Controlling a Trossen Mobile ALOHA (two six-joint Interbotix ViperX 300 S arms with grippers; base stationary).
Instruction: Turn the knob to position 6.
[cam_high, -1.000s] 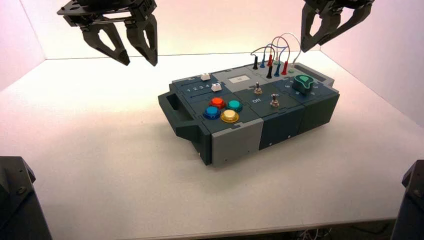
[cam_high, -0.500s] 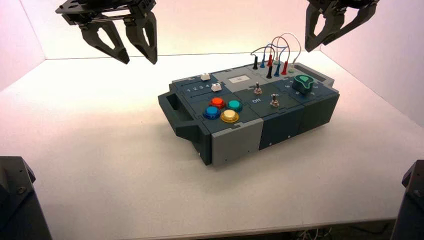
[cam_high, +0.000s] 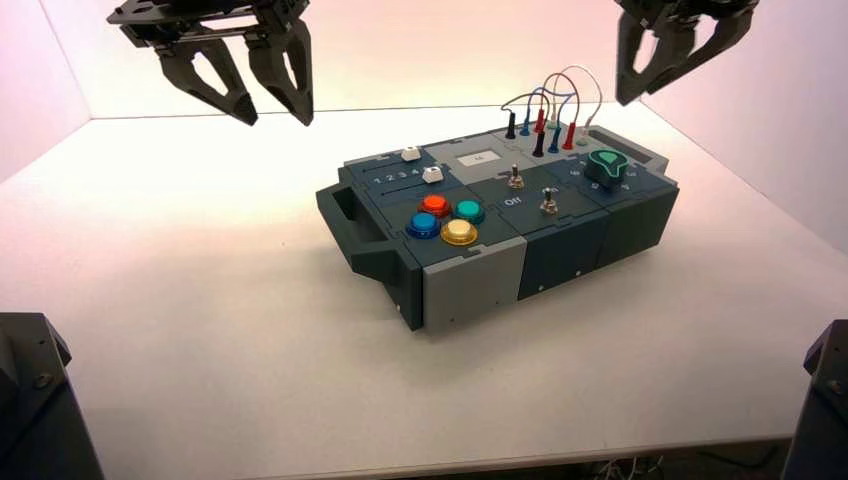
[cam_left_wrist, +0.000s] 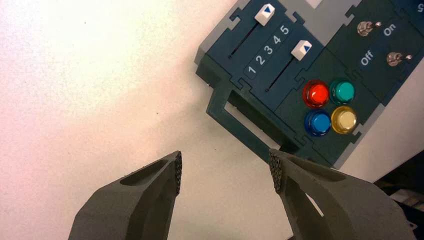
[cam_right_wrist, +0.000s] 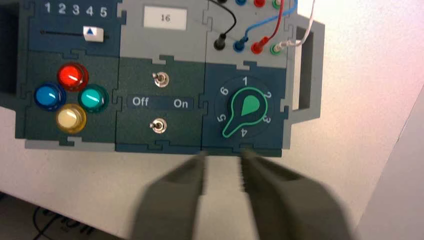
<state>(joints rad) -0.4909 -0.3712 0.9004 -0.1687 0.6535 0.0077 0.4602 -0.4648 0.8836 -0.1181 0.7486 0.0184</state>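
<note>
Right gripper has shifted slightly rightward since the earlier frame, its jaws drawn in from a wider spread. Jaws now narrow, a small gap between them; nothing held, nothing touched; above the counter, hanging above the box's right end in the high view. Left gripper idle, up at far left, jaws wide, holding nothing. Teardrop rotary knob: bright green outline and inlay, dark teal body, set on the dark blue panel at the box's right end, near the plugged wires. Pointed end between 4 and 5.
</note>
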